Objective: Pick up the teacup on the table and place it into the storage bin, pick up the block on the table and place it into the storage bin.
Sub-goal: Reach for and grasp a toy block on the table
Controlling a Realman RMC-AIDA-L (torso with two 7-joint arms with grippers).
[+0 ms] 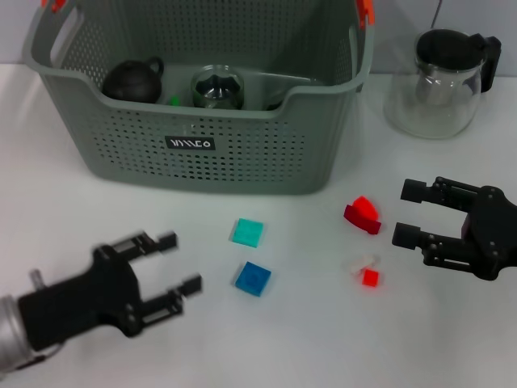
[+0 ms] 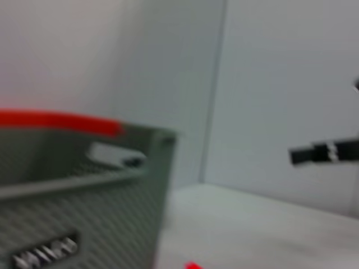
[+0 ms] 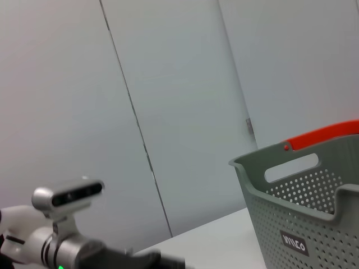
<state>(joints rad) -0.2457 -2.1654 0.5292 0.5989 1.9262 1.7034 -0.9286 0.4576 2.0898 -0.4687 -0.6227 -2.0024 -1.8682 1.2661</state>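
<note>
Two black grippers sit low over the white table [image 1: 65,210], one on each side. The left gripper [image 1: 184,262] reaches in from the near left corner, and its two fingers point toward the middle of the table. The fingers are spread apart with nothing between them. Its arm looks a bit smeared in the head view. The right gripper [image 1: 409,212] comes in from the right edge and points left. Its fingers are spread wide too, and they hold nothing.

The storage bin [image 1: 202,141] stands at the back of the table, grey-green with lots of little holes and a small black label on the front. Inside it are a dark round teapot [image 1: 133,81] and a glass cup [image 1: 216,87]. Its front wall hides their lower parts. Some green thing peeks out between them, too small to tell what it is.

Blocks lie on the table in front of the bin. A teal block [image 1: 247,232] and a blue block [image 1: 253,278] lie near the left gripper's fingertips. A red block [image 1: 362,214] lies just beside the right gripper's fingers, and a small red block [image 1: 370,277] is a little closer to the robot, with a pale bit touching it.

A glass teapot [image 1: 440,81] with a black lid stands to the right of the bin.

The left wrist view is very fuzzy. It shows the bin's corner and the label, which cannot be read.
</note>
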